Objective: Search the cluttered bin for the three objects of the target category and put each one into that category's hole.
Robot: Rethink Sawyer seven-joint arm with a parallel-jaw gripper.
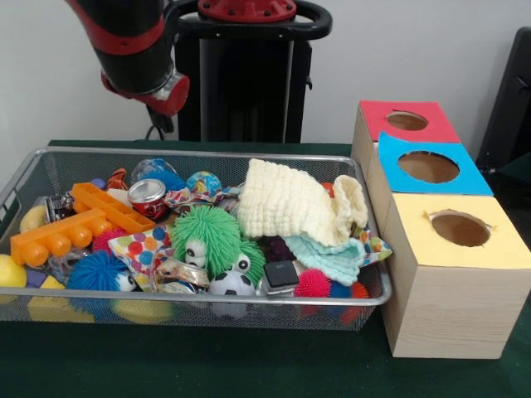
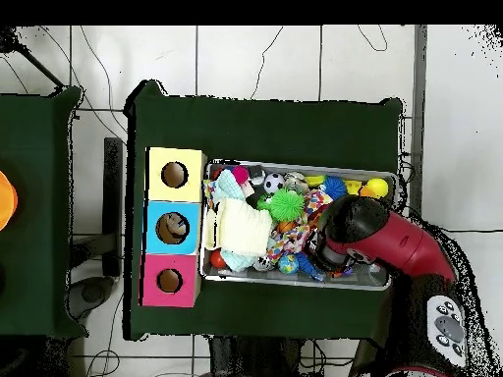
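The wire bin (image 1: pixel 365 240) is heaped with clutter: a green fuzzy ball (image 1: pixel 212 235) in the middle, a cream knitted cloth (image 1: pixel 290 201) just beside it, orange bricks (image 1: pixel 62 232), a red can (image 1: pixel 149 197), a soccer ball (image 1: pixel 231 283) and spiky balls (blue, pink). Beside the bin stand three wooden boxes (image 1: pixel 448 311) with yellow, blue and red tops, each with a round hole. All rest on a green table (image 1: pixel 207 365) over white floor tiles (image 2: pixel 255 59). The arm (image 2: pixel 378 236) hangs over the bin; whether its claw is released or clenched I cannot tell.
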